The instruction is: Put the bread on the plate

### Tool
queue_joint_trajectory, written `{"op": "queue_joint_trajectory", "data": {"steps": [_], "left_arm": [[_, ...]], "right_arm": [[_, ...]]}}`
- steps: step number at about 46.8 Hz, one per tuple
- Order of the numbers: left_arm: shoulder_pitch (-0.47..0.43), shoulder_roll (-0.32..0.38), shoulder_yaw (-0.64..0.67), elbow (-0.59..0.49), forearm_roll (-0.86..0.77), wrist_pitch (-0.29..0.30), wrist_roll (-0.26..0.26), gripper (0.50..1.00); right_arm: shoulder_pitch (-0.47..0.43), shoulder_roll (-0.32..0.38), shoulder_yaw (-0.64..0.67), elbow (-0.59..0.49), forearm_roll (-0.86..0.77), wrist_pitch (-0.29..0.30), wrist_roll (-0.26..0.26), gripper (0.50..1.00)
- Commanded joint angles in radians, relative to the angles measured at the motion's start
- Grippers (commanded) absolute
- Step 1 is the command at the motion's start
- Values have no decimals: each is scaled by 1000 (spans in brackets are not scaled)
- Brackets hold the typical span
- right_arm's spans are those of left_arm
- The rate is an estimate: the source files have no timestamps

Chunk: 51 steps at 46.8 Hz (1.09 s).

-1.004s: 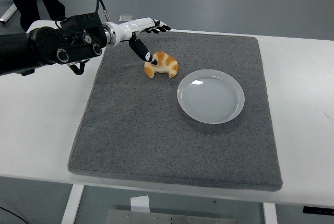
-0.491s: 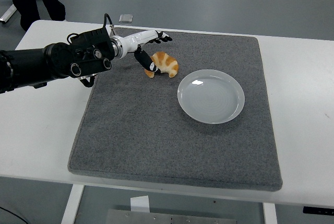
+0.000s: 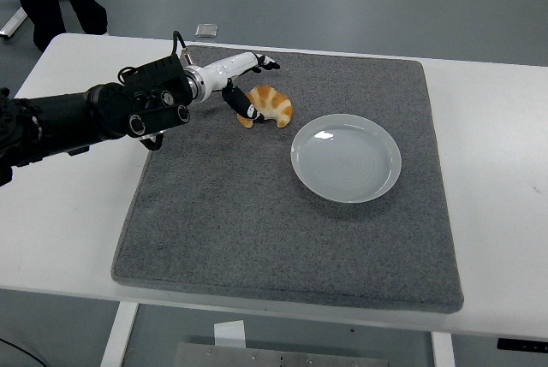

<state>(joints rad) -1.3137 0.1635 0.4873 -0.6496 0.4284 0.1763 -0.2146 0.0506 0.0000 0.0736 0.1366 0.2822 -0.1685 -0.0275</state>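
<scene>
Bread (image 3: 269,106) against open left robot hand (image 3: 243,81)

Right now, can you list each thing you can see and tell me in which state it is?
Bread: lying on the grey mat, not on the plate, left of it.
Plate: upright on the mat, nothing on it.
Grey mat: flat on the white table.
Left robot hand: open, at the bread's left side, thumb tip against it, not gripping.
Right robot hand: not in view.
</scene>
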Motion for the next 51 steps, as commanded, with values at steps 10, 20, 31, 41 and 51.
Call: {"op": "queue_joint_trajectory", "data": {"steps": [10,20,31,41,51], "left_arm": [[16,-32,-3,45,1,0,0,954],[34,-68,-1,108,3,-4,0,954],[40,-74,-1,108,6,-6,0,943],[47,-76,1,108,10,-6,0,932],[47,-76,2,104,12,-9,0,902]], "right_arm": [[0,0,0,0,0,0,0,952],[0,0,0,0,0,1,0,952],[0,0,0,0,0,1,0,952],[0,0,0,0,0,0,0,952],[0,0,0,0,0,0,0,952]]}}
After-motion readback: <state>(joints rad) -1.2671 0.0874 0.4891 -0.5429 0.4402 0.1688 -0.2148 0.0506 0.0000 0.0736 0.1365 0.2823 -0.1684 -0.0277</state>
